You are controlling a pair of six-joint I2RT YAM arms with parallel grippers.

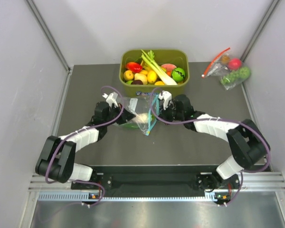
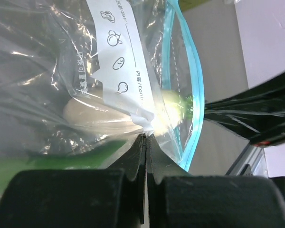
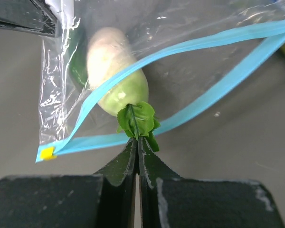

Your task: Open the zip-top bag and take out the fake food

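As left tool point(image 2: 146, 138) pinches one bag point(image 2: 61, 52), right tool point(image 3: 137, 140) one radish point(image 3: 116, 71) (leaves)

The zip-top bag point(image 2: 38, 57) is glossy, crinkled clear plastic.

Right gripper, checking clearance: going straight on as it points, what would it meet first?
The radish: its green leaf tuft sits right at the fingers, the body probably just behind, inside the zip-top bag.

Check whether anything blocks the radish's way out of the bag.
Nothing visible does. The zip-top bag has its zip strip parted; the radish has its leafy top at the mouth, in the shut right gripper; the left gripper pinches the plastic.
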